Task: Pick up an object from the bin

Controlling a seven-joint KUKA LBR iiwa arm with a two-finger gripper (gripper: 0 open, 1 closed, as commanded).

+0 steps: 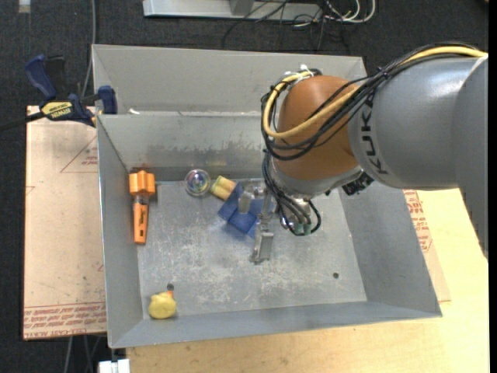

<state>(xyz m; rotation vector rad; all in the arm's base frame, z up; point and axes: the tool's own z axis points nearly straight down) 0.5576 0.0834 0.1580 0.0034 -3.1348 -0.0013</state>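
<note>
In the middle of the grey metal bin (118,239), the gripper (256,225) hangs low over the floor with its two fingers spread apart. One finger sits at the upper right edge of a blue block (235,212), and the other reaches down onto bare metal just below and right of it. The block's right end lies in the gap between them; whether either finger touches it cannot be told. The block lies tilted, close to the back wall but clear of the others.

Just beside its upper left corner is a pale yellow cylinder (224,186), and left of that a small clear ball (197,182); both are near the foot of the back wall. An orange tool (140,206) lies lengthwise close to the left wall. A yellow lump (162,305) rests in the near left corner, close to the front wall.

The floor right of and below the gripper is open, with broad bare metal towards the front and right walls. The arm's orange cover (318,138) and its cables overhang the back right part of the bin.
</note>
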